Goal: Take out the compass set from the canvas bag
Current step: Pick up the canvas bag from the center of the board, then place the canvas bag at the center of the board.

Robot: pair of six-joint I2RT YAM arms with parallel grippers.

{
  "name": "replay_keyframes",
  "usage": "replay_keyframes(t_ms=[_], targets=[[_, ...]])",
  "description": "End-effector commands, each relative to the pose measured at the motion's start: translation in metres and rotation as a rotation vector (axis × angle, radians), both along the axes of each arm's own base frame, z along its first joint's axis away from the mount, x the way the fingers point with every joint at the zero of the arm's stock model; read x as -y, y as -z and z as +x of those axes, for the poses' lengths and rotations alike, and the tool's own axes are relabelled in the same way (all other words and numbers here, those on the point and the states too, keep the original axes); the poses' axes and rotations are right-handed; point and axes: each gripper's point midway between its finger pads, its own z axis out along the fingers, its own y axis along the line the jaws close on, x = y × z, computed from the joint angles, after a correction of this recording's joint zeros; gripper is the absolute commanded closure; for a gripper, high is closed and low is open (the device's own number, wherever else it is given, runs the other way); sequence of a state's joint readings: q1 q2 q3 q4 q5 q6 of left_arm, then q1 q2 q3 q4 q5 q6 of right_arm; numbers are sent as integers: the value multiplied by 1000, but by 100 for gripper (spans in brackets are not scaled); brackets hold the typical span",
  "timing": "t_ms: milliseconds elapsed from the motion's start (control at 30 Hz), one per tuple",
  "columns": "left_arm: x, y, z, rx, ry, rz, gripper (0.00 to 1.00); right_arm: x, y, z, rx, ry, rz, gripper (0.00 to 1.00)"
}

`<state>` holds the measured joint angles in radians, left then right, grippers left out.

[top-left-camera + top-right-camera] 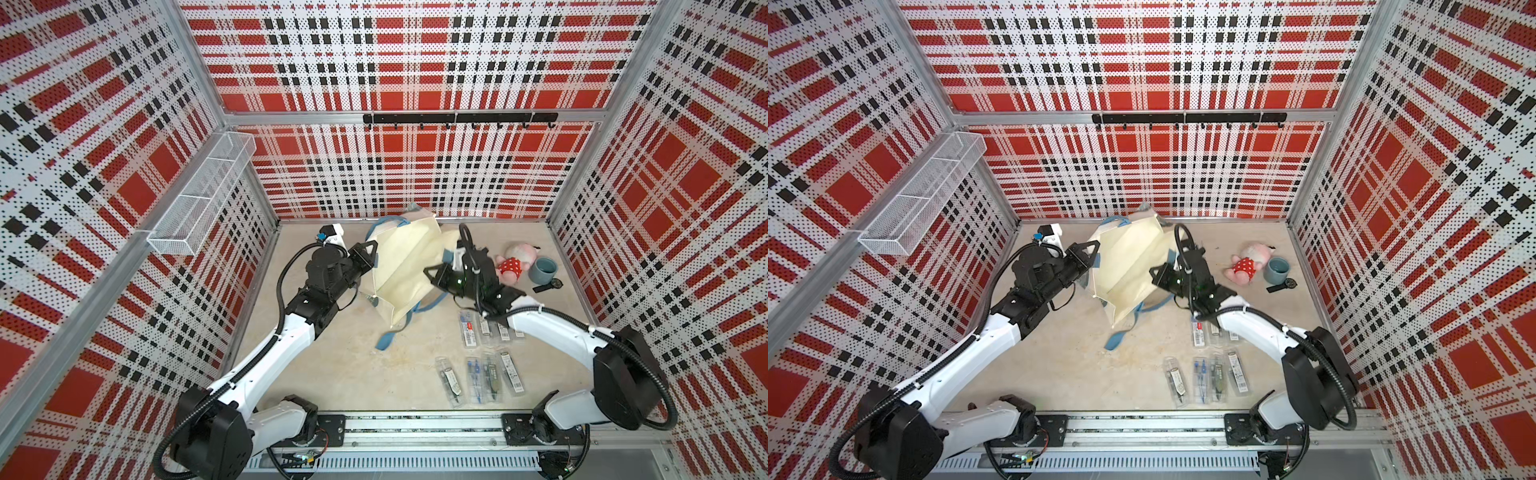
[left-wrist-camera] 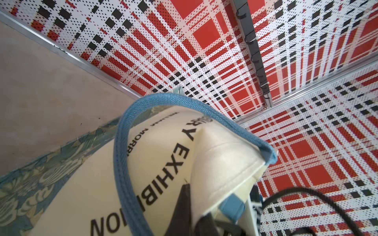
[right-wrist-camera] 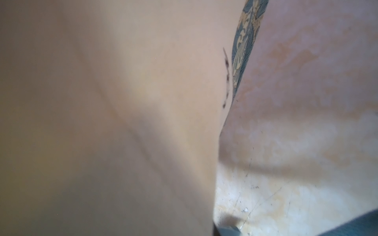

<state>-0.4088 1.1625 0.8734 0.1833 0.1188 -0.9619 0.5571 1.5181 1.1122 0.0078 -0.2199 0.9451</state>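
**Bag held between both grippers, bottom hidden**

I have the canvas bag (image 1: pixel 405 266) propped up between the two arms. Its long axis runs roughly from back to front, between the two grippers (image 1: pixel 434 274). The left gripper is clamped on the bag's near edge: in its wrist view a dark finger (image 2: pixel 184 204) presses into folded cream cloth beside the black lettering. The right gripper is fully closed and sits hard against the opposite edge. Its wrist view shows only blurred cloth and a sliver of floral band, so I cannot tell whether any fabric is between its jaws.

The next move turns on where a compass set lies from the right gripper. Several clear-cased compass sets (image 1: pixel 473 378) lie flat on the desk (image 1: pixel 332 365) behind that gripper, back along its own arm, with their long axes roughly parallel. No view shows the bottom of the bag, so I cannot say whether another is inside. If one is, it lies ahead of the right gripper, toward the left one, and I judge the right arm better placed to reach for it.

Room is tight beyond the bag, where the back wall (image 1: pixel 415 187) stands close. A loose blue strap (image 1: pixel 386 336) trails on the desk behind both grippers and could snag. The plush toy (image 1: pixel 515 262) and cup (image 1: pixel 545 269) lie to the right gripper's outer side, apart from it.
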Motion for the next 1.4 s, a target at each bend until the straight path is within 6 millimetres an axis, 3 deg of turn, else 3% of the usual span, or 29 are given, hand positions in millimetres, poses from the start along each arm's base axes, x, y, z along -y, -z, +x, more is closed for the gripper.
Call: replay_keyframes(t_ms=[0,133,200,267,433,567,700,767,933,1033,1167,1267,1367], targets=[[18,-10,-16,-1,71,-97,83,5,16,10,-61,-115,-173,100],[36,-9,-26,-19,106,-138,31,-4,8,29,-77,-203,-266,100],[39,-5,-29,-28,116,-161,13,-10,10,36,-93,-252,-310,100],[38,-4,-30,-27,113,-166,3,-13,13,40,-100,-295,-355,99],[11,-6,-16,27,43,-91,2,-15,22,53,-121,-325,-398,96],[-9,-9,6,48,-61,194,2,-21,9,57,-107,-338,-380,97],[2,-19,21,107,-30,349,2,-22,-4,50,-120,-342,-355,96],[7,-9,29,92,-26,463,2,-23,-8,45,-122,-350,-357,96],[-4,22,38,39,-57,623,0,-22,-11,37,-132,-368,-358,94],[3,37,40,19,-26,630,11,-23,-8,35,-143,-384,-354,90],[15,47,46,-1,20,597,34,-22,-6,39,-146,-391,-368,77],[15,50,50,-12,23,569,34,-18,-5,46,-123,-372,-398,55],[9,51,53,-16,5,564,27,-12,-6,54,-88,-364,-427,43]])
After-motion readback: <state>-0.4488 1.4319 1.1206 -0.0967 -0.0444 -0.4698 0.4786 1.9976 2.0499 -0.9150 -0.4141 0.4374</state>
